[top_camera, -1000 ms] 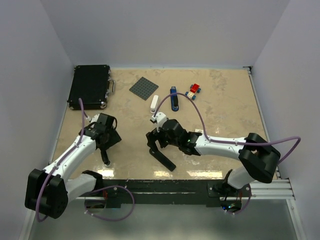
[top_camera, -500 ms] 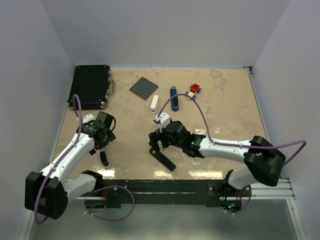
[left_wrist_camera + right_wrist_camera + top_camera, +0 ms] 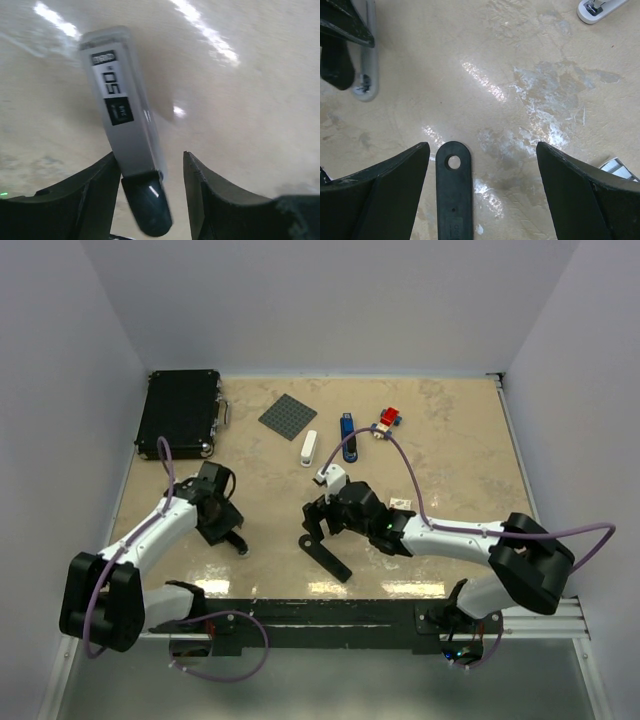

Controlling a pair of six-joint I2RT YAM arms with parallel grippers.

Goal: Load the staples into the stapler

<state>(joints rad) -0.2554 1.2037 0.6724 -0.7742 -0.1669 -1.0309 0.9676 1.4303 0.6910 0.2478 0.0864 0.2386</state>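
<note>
Two white arm links [image 3: 155,532], black joints [image 3: 525,565], purple cables [image 3: 407,475], seemingly matte black fingers [image 3: 220,205].

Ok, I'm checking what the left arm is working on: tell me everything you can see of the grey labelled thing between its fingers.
The grey stapler is a slim, pale grey bar, smooth like plastic or painted metal. It carries black labels and a panel reading 50, and the end nearest the camera is glossy, black and rounded. It appears to rest on the beige table, pointing away from the left tool. One finger seems to touch its side; the other stands clear of it.
</note>
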